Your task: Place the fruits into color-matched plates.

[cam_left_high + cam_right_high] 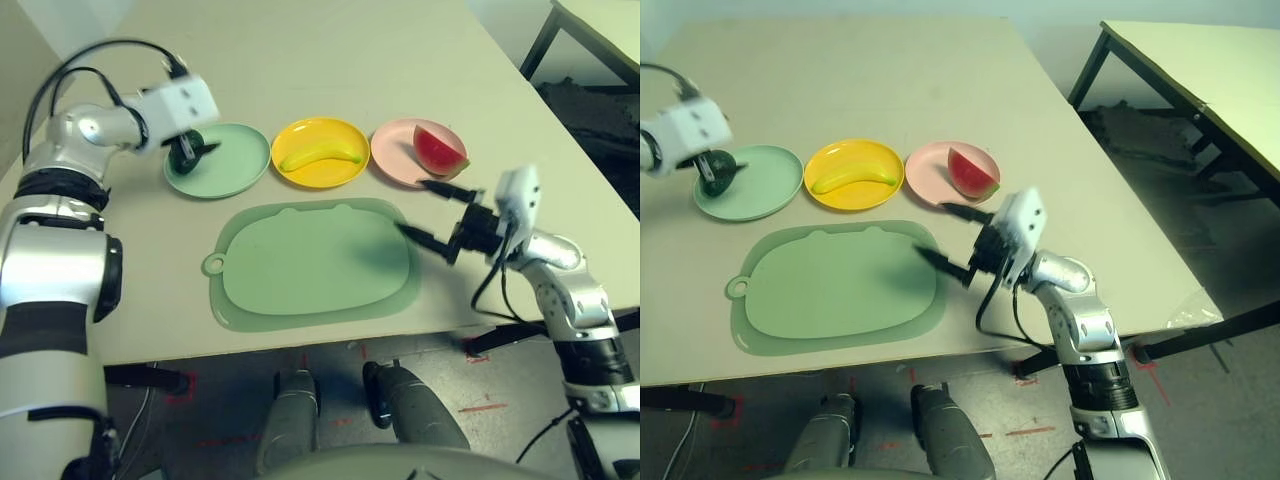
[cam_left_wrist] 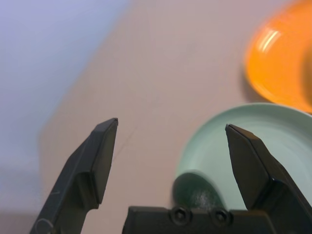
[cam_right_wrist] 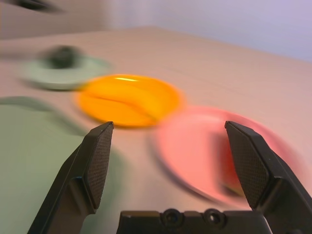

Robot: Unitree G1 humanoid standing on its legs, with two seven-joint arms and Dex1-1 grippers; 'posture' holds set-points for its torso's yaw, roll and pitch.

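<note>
The small dark green avocado (image 2: pixel 197 192) lies on the left part of the mint green plate (image 1: pixel 235 165). My left gripper (image 2: pixel 170 129) hangs open just above it, one finger on either side and holding nothing. The yellow banana (image 1: pixel 320 155) rests in the yellow plate (image 1: pixel 322 130) in the middle of the row. On the pale pink plate (image 1: pixel 395 155) at the right sits the red watermelon wedge (image 1: pixel 440 150). My right gripper (image 1: pixel 415 208) is open and empty, well above the table between the pink plate and the mat, pointing left.
A large green mat (image 1: pixel 315 262) with a handle loop lies in front of the three plates, with nothing on it. The table's right edge runs close behind my right arm. A second table (image 1: pixel 1200 60) stands off to the far right.
</note>
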